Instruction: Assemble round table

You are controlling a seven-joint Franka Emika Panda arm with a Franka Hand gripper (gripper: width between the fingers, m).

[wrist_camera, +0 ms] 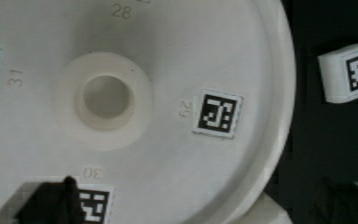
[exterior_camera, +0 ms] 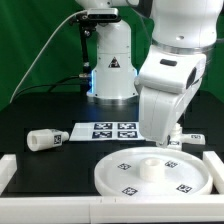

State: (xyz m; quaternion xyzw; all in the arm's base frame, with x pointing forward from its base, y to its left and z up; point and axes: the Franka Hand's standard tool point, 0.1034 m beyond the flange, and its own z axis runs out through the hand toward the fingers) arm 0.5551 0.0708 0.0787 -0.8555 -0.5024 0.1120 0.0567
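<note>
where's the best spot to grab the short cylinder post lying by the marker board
Probably mid-length on the cylinder post, coming down from above. It lies on its side, apart from the marker board, so both curved flanks look free to clamp across.

**A robotics lab bench**

This is a robotics lab, not a home or a shop. A white robot arm fills the upper right of the exterior view. Its pedestal, with a black triangle label and a blue glow, stands at the upper middle on a black tabletop. A thin cable crosses the green backdrop at upper left. White rails fence the tabletop's edges. Black-and-white square tags mark the marker board at the centre and the white round disc at lower right.
</note>
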